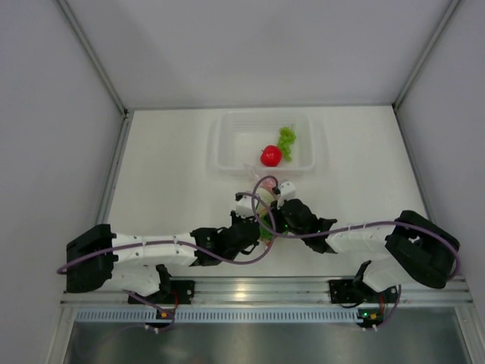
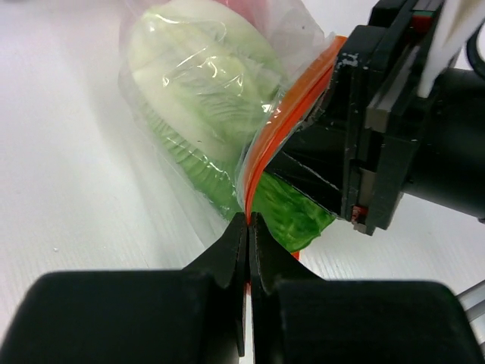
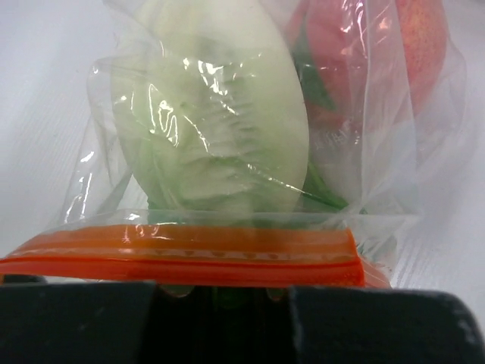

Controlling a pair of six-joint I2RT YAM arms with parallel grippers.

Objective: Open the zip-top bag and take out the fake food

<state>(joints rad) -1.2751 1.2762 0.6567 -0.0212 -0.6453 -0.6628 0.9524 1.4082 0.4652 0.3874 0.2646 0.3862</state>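
White desk [image 1: 167, 197], centre of the top view: we are seeing the zip-top bag [image 1: 265, 203] between the arms, lettuce [image 3: 212, 114] inside. The left tool [image 2: 248, 220] and right tool [image 3: 227, 294] are each clamping its orange strip [image 3: 182, 254]; we are judging slow, opposite pulls best.

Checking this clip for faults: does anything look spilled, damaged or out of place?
Nothing stands out. The left hand and right hand both pinch the orange strip of the zip-top bag; lettuce and a pinkish fruit sit inside. The tomato and grapes lie in the tray.
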